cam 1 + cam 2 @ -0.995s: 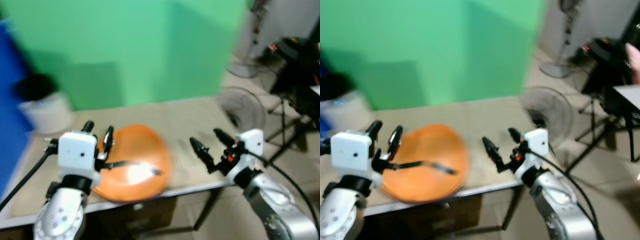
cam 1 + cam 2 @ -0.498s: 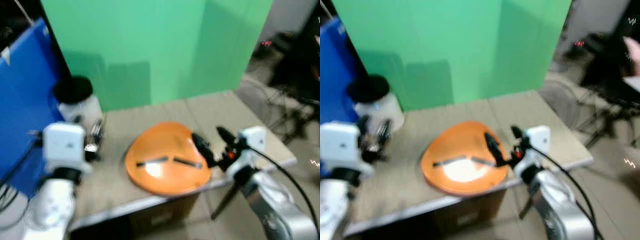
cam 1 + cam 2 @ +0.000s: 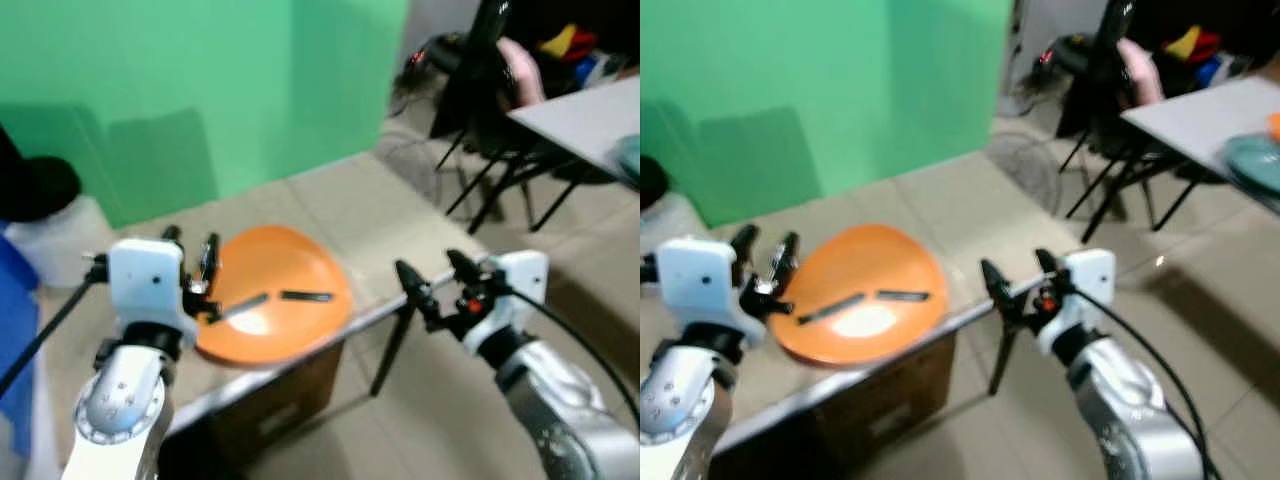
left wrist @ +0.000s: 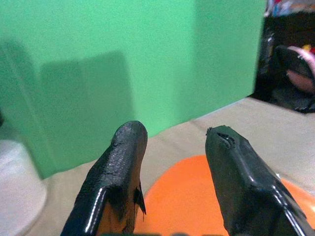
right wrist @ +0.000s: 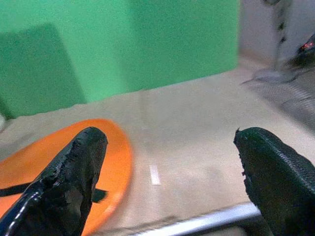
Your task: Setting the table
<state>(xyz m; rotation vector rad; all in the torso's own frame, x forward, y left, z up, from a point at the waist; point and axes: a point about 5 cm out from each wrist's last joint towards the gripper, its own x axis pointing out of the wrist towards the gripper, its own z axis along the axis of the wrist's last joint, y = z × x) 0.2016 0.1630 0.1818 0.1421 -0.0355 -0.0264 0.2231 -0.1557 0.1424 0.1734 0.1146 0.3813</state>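
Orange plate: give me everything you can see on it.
The orange plate is round, shallow and glossy, plastic by the look of it, with a bright glare spot near its middle. It lies flat on the beige table, close to the front edge. Two thin dark utensils lie on it end to end; the blur hides what they are. The left gripper hovers open at its left rim; whether it touches the plate is unclear. The right gripper is off to its right, open and apart from it.
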